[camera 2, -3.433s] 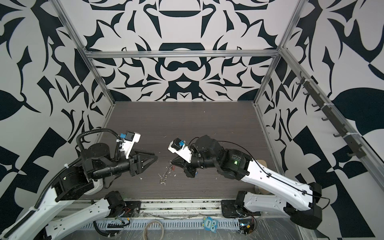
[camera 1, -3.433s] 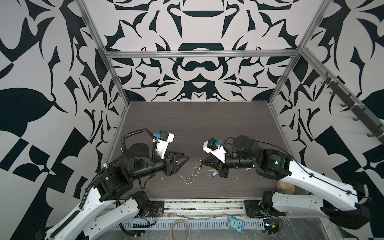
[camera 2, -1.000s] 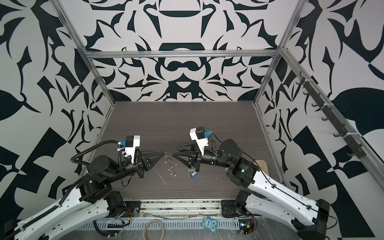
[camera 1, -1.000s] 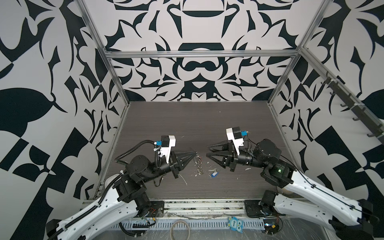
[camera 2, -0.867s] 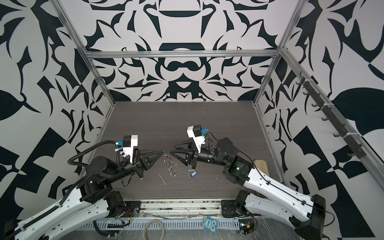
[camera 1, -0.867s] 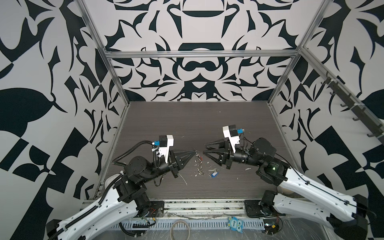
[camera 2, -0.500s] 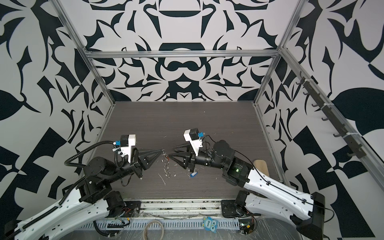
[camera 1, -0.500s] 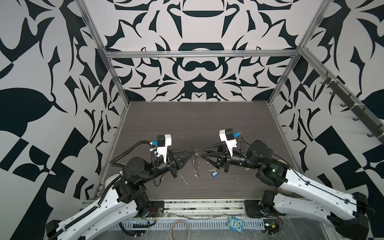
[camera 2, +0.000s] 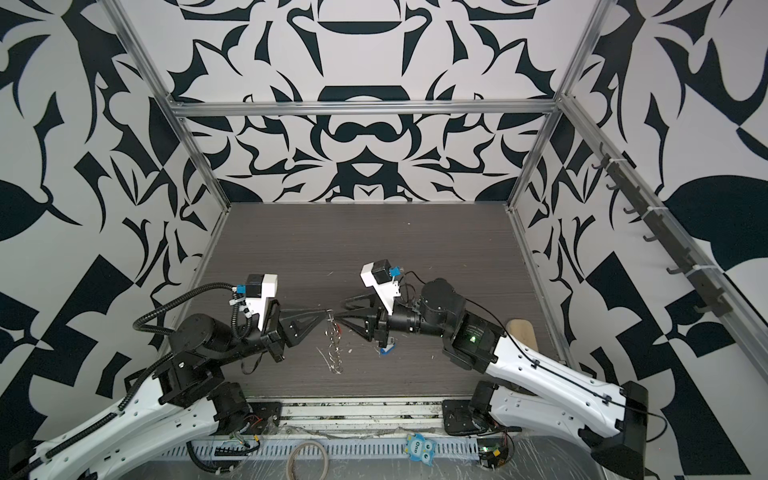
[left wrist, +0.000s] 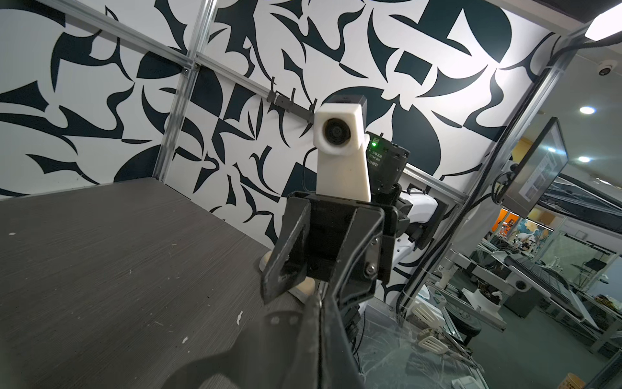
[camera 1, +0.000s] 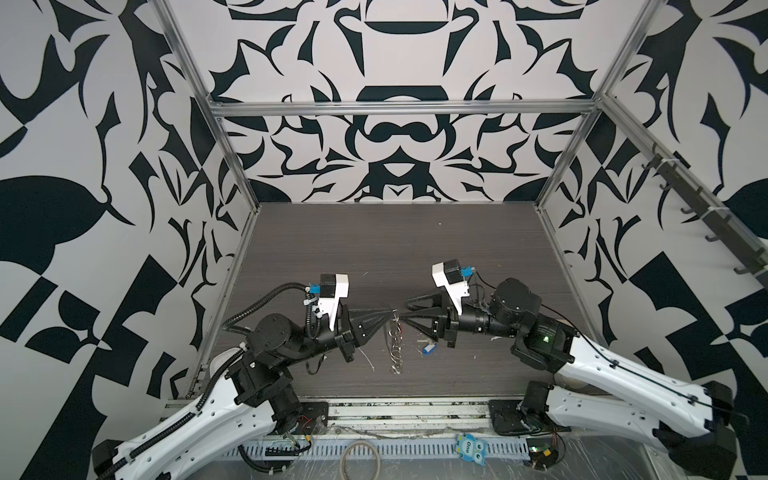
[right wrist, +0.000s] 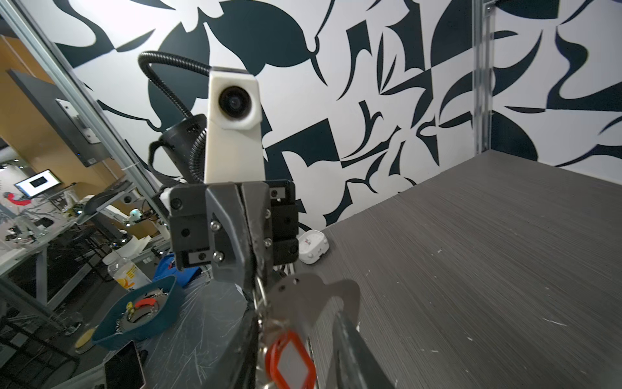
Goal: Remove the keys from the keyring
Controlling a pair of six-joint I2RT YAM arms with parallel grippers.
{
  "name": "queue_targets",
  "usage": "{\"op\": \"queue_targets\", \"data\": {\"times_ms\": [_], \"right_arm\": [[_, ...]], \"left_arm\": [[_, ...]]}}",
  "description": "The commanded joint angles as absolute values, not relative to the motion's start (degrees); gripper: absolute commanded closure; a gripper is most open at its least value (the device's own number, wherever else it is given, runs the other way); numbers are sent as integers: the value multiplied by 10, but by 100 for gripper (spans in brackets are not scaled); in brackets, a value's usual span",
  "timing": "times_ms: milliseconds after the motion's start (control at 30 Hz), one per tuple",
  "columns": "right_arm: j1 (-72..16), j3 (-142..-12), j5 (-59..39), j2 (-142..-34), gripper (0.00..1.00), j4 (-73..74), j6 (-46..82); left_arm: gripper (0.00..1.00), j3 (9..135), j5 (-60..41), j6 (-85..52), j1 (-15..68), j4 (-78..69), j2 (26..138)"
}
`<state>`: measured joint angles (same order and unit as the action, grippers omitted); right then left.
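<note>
In both top views the keyring [camera 1: 397, 347] [camera 2: 332, 343] hangs as a chain of silver rings above the table, its top pinched in my shut left gripper [camera 1: 392, 321] [camera 2: 328, 311]. My right gripper [camera 1: 402, 313] [camera 2: 340, 312] faces it, open, one finger on each side of the keyring's top. The right wrist view shows the grey plate [right wrist: 313, 296] and a red-tagged key [right wrist: 291, 363] between the right fingers [right wrist: 350, 353], with the left gripper shut on a split ring [right wrist: 259, 288]. A blue-tagged key [camera 1: 429, 348] [camera 2: 386, 350] lies loose on the table. In the left wrist view the left gripper [left wrist: 319, 299] is shut.
White scraps [camera 1: 368, 359] dot the dark table [camera 1: 395, 249]. A tan cord loop [camera 1: 360, 457] and a blue owl tag [camera 1: 469, 446] lie on the front rail. A wooden piece [camera 2: 519, 332] sits at the table's right edge. A hook rail [camera 1: 685, 195] lines the right wall.
The left gripper has risen with the keyring, which now hangs straight down from its tips. The right gripper has moved left until its fingers straddle the keyring's top.
</note>
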<state>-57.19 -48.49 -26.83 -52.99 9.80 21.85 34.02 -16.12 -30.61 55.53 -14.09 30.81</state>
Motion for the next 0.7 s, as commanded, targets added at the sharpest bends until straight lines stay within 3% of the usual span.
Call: {"op": "queue_targets", "data": {"times_ms": [0, 333, 467, 667], "right_arm": [[-579, -516, -300, -533, 62, 150, 229], [-584, -519, -309, -541, 82, 154, 231], [-586, -519, -306, -540, 84, 156, 233], [-588, -519, -303, -537, 100, 155, 233]], "left_arm": [[100, 339, -171, -312, 557, -152, 297], [100, 340, -170, -310, 557, -145, 296], [100, 344, -172, -310, 557, -140, 302], [100, 346, -171, -315, 557, -140, 306]]}}
